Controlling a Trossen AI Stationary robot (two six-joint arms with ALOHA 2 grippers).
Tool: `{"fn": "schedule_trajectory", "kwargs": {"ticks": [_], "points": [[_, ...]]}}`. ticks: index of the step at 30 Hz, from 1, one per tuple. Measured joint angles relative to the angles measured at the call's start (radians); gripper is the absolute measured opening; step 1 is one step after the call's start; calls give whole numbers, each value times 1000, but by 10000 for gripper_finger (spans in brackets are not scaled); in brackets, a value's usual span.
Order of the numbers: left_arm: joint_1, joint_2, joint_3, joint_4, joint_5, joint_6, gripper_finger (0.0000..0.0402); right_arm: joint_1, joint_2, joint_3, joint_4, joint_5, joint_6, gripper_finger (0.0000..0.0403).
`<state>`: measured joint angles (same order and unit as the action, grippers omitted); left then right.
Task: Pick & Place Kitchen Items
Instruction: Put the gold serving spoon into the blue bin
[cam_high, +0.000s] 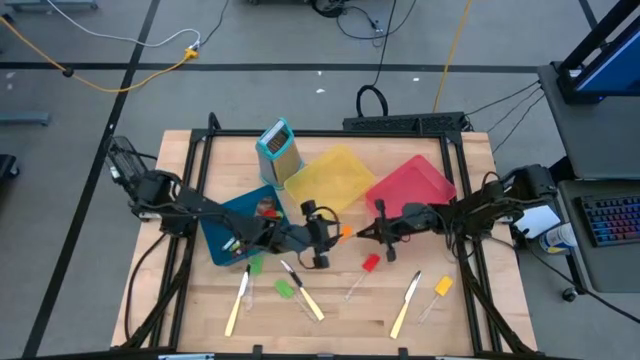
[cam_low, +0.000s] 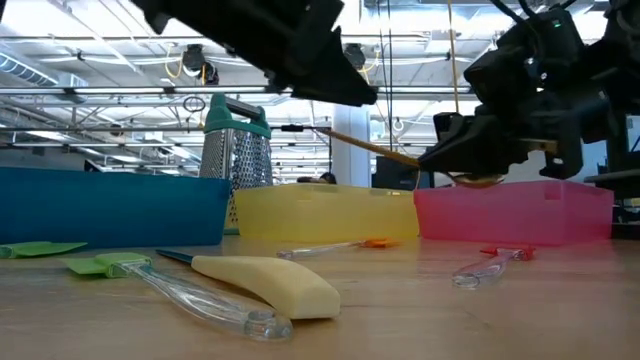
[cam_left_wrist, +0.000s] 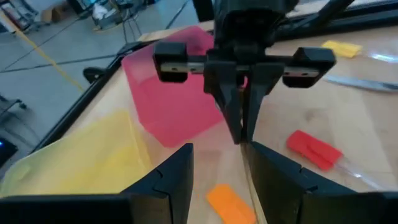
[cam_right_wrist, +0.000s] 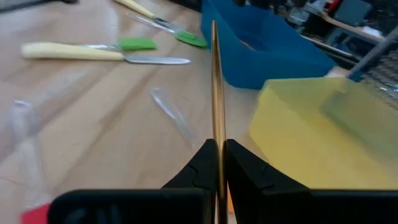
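Observation:
My right gripper (cam_right_wrist: 219, 149) is shut on a slim wooden utensil (cam_right_wrist: 216, 74) above the table's middle, in front of the red bin (cam_high: 410, 185). The utensil's handle runs toward my left gripper (cam_high: 333, 236), which faces the right one and is open. In the left wrist view its fingers (cam_left_wrist: 177, 180) stand on either side of the handle's free end (cam_left_wrist: 246, 163); I cannot tell whether they touch it. An orange-headed spatula (cam_high: 345, 232) lies flat on the table under both grippers. The utensil's other end shows just below the right gripper in the low view. My right gripper pinches the wooden handle (cam_right_wrist: 216, 142) between its two fingers. The fingers come about level from the table's right side and lie along the handle. The utensil is lifted clear of the table, its free end (cam_low: 335, 134) slanting a little upward toward the left gripper.
Blue bin (cam_high: 245, 225), yellow bin (cam_high: 330, 175) and red bin stand in a row behind the grippers, with the grater (cam_high: 278, 148) at the back. Cream-handled knives (cam_high: 237, 300) (cam_high: 405, 305), green spatulas (cam_high: 285, 288), a red spatula (cam_high: 370, 263) and a yellow one (cam_high: 443, 285) lie on the near half.

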<state>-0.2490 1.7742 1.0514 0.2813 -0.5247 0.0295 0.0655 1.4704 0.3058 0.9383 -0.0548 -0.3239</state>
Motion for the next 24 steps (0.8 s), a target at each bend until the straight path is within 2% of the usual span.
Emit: {"fn": "schedule_trajectory", "kwargs": {"ticks": [4, 7, 14, 20, 24], "points": [[15, 10, 47, -77, 12, 14, 159, -17, 0, 0, 28, -4, -71, 15], [25, 9, 54, -59, 59, 17, 159, -32, 0, 0, 65, -3, -114, 15], [33, 17, 54, -52, 53, 85, 159, -65, 0, 20, 67, -7, -134, 15], [31, 21, 54, -132, 19, 118, 159, -95, 0, 60, 54, -134, -163, 15], [28, 22, 54, -146, -27, 106, 159, -113, 0, 95, 25, -177, -175, 15]]}}
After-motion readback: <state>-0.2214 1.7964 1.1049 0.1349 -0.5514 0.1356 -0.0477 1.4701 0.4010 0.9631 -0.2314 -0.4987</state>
